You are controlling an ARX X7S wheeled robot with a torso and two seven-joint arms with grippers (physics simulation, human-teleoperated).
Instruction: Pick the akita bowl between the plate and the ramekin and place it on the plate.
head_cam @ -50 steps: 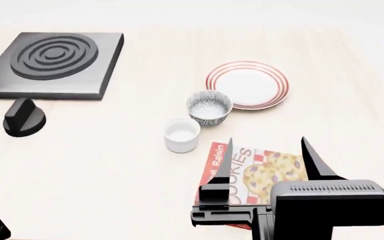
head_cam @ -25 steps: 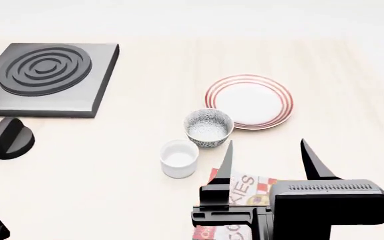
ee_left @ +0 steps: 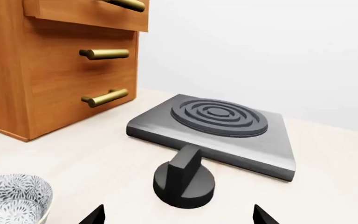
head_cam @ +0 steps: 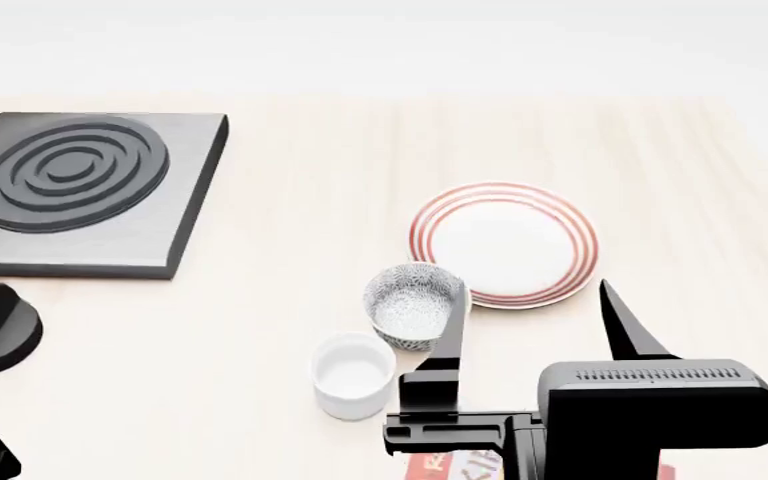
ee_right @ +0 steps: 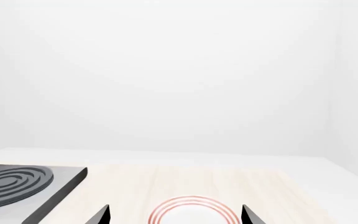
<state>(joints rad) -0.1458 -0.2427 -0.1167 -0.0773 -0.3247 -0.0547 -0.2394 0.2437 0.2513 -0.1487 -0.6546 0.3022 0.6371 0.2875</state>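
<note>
Akita bowl (head_cam: pixel 415 303) on the tabletop (head_cam: pixel 291 220), between plate (head_cam: pixel 504 243) and ramekin (head_cam: pixel 353 375), touching neither. Right tool (head_cam: pixel 534 312) spread wide, empty, still well above and short of the bowl. Left tool (ee_left: pixel 177 215) likewise spread, only its tips showing.

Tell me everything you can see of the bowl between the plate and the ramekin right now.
The bowl is small, deep and round, white with a fine grey-black speckle inside and out. It looks like ceramic. It stands upright and empty on the pale wooden table, just beside the rim of the plate, with the ramekin close on its other side. In the head view one finger of the open right end effector overlaps its edge. They do not touch.
</note>
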